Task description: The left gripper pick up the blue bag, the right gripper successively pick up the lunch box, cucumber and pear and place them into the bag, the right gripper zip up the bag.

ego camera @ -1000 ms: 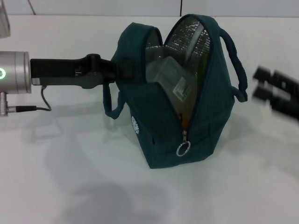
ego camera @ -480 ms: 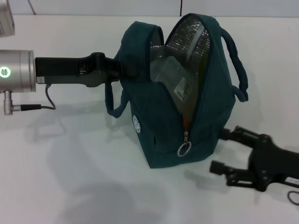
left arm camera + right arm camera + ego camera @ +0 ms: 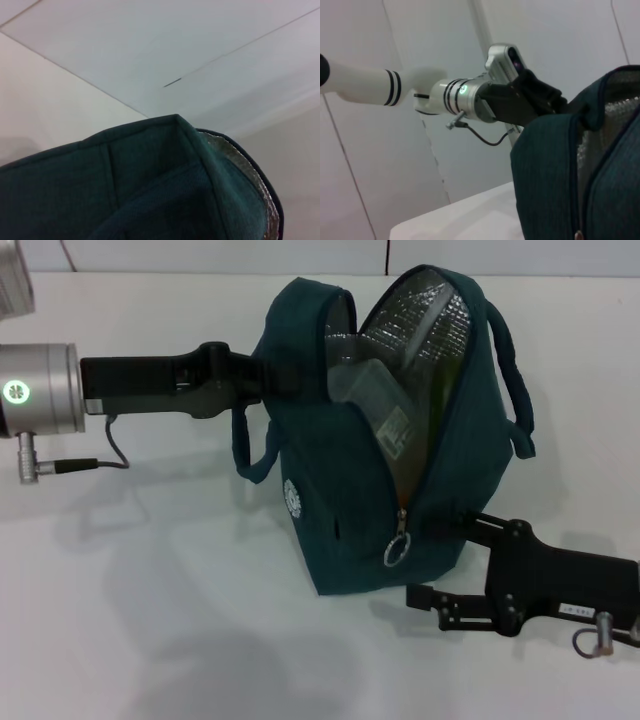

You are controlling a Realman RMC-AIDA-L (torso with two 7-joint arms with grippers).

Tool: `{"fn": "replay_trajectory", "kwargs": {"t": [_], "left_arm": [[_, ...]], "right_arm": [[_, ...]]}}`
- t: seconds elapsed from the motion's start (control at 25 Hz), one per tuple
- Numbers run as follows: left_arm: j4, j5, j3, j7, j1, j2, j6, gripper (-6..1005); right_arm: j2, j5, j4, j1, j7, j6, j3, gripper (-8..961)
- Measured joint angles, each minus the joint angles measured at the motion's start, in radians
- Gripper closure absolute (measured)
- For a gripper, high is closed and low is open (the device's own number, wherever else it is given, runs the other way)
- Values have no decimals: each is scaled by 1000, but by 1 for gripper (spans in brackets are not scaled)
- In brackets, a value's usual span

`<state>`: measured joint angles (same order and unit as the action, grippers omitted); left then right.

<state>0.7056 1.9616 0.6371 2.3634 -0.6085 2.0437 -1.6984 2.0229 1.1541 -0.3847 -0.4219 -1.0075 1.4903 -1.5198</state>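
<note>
Gripping one blue bag [image 3: 340,480] at its upper rim, my left gripper [image 3: 262,385] is clamped. One lunch box [image 3: 385,405] sits inside. My right gripper [image 3: 440,558] spreads wide, just beside the bag's base.

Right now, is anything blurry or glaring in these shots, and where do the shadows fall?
Head view: sharp, soft shadows on the table below the blue bag, mild sheen on its foil lining. Left wrist view: bag fabric close and soft. Right wrist view: no glare.

White worktop [image 3: 180,620] under even light.
Soft shadows fall across its surface; a pale wall [image 3: 250,254] with thin dark seams stands behind.
</note>
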Motion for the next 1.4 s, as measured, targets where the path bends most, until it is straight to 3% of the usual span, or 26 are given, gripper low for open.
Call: {"fn": "replay_trajectory", "kwargs": {"t": [0.52, 1.4], "left_arm": [[-23, -7, 2, -17, -5, 3, 5, 829], [-23, -8, 4, -23, 1, 1, 5, 824]], "right_arm": [[5, -75, -1, -61, -6, -60, -168, 81], [5, -84, 4, -49, -4, -65, -164, 86]]}}
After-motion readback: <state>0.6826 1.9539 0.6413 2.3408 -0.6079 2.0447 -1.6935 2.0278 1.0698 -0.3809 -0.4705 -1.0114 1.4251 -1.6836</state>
